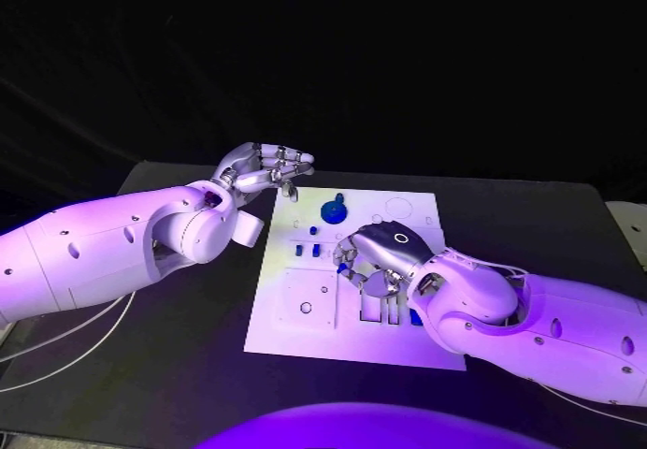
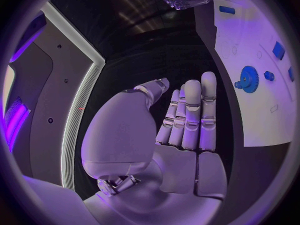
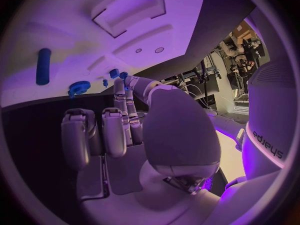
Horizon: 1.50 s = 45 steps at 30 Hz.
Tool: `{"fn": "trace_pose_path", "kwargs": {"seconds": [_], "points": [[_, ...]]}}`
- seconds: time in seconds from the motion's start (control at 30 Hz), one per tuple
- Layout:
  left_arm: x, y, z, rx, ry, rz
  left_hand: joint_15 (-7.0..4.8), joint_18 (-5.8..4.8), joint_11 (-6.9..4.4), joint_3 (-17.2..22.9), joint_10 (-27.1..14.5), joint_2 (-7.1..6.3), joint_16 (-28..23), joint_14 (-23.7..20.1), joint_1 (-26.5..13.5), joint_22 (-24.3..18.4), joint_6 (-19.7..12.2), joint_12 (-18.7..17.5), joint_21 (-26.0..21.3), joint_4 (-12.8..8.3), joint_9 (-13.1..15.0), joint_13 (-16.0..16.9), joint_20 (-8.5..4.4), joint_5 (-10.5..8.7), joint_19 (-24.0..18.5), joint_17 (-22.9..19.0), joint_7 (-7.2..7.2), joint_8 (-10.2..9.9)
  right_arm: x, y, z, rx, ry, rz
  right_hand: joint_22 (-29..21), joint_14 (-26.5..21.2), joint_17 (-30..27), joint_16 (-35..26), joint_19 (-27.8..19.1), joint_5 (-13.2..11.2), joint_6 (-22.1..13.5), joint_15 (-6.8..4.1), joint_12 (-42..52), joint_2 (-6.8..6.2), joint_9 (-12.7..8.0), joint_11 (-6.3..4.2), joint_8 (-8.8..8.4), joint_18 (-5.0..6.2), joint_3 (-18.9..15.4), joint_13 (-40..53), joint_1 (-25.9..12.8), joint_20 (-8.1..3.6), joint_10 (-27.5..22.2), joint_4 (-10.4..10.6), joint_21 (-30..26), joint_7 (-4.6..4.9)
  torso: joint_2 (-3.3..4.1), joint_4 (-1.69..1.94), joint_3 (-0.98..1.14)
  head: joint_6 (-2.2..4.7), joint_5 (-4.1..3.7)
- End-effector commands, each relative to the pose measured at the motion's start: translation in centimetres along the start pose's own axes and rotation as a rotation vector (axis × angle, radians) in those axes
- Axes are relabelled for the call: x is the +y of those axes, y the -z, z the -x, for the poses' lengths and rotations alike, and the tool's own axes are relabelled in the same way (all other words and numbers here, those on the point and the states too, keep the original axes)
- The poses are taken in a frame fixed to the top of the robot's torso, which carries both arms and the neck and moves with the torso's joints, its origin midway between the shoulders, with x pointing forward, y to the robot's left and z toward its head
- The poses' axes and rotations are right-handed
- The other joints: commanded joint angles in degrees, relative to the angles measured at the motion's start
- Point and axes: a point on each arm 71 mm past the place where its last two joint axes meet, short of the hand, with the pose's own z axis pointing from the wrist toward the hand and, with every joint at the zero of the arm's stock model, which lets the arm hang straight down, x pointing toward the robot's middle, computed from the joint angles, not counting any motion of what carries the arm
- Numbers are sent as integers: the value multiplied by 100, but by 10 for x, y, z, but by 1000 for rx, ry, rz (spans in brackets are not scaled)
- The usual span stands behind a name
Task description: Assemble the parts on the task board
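The white task board [image 1: 353,332] lies in the middle of the black table. A blue gear [image 1: 336,203] and small blue parts [image 1: 313,229] stand on its far half. My left hand [image 1: 265,168] hovers at the board's far left corner, its palm [image 2: 181,150] bare and nothing in its fingers; the gear [image 2: 249,79] lies to its right. My right hand [image 1: 381,253] is over the board's middle, fingers pointing down among blue parts [image 1: 391,309]. Its thumb and fingertips [image 3: 125,82] meet close to two small blue pieces [image 3: 114,73]; whether they pinch one is unclear. A blue peg [image 3: 43,66] lies on the board.
The board has raised white blocks and recesses [image 1: 308,304] on its near left part. Black tabletop [image 1: 176,355] stretches on both sides of the board. White cables [image 1: 61,341] trail off the table's left side under my left arm.
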Motion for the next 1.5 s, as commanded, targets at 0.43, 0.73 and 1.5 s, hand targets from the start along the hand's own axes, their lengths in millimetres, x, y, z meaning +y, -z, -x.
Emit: {"fn": "trace_pose_path", "kwargs": {"seconds": [0.43, 0.73, 1.5], "points": [[-2, -4, -10, 36, 17, -6, 1, 82, -12, 7, -52, 4, -42, -42, 56, -12, -47, 32, -24, -30, -9, 12, 11, 20, -43, -8, 16, -30, 6, -10, -25, 42, -9, 15, 1285, 310, 214, -12, 397, -38, 29, -44, -42, 5, 10, -2, 15, -46, 5, -10, -80, -47, 55, -28, 23, -9, 5, -6, 6, -128, 193], [-1, -4, -8, 27, 13, -5, 4, 82, -8, 2, -69, -3, -47, -52, 56, -16, -56, 36, -32, -35, -12, 13, 14, 18, -48, -12, 19, -34, 9, -12, -28, 45, -7, 25, 1292, 312, 224, -6, 403, -42, 26, -45, -45, 6, 12, -3, 15, -50, 6, -10, -78, -47, 56, -34, 38, -10, 12, -20, 3, -161, 235], [-1, -4, -8, 30, 13, -3, 6, 82, -6, 1, -75, -4, -49, -56, 56, -17, -60, 38, -34, -37, -13, 13, 15, 19, -50, -13, 21, -36, 16, -16, -36, 77, -12, 39, 1293, 312, 225, -6, 404, -63, 22, -46, -50, -4, 17, -4, 15, -50, -1, -11, -81, -48, 59, -46, 40, -9, 7, -15, -4, -201, 246]]}}
